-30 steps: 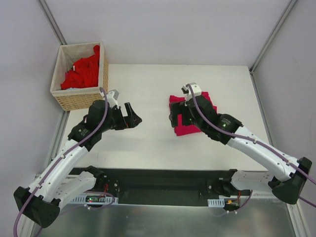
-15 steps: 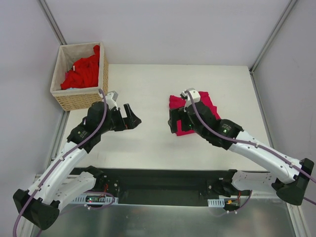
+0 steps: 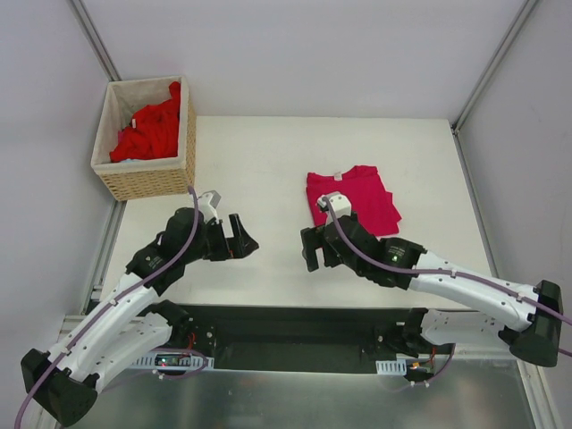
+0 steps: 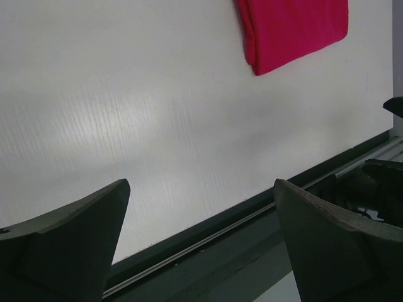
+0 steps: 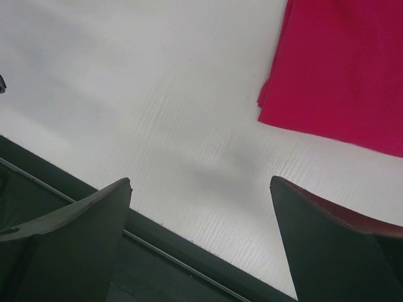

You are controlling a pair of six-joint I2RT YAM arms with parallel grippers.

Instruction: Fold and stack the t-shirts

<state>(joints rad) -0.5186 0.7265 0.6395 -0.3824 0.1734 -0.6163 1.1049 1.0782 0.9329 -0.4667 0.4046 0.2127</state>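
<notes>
The folded magenta t-shirt (image 3: 350,198) lay flat on the white surface (image 3: 259,161), right of centre, while brighter red t-shirts (image 3: 147,132) sat heaped in the wicker basket (image 3: 143,183) at the far left. The left claw (image 3: 243,236) hung over bare surface with its fingers spread wide, holding nothing. The right claw (image 3: 310,250), just as wide apart and empty, hung just in front of the folded shirt's near corner.

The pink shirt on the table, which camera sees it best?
The top external view: nearly the whole folded pink shirt shows there, with its white label. The left wrist view catches only one end, and the right wrist view only a corner.
</notes>
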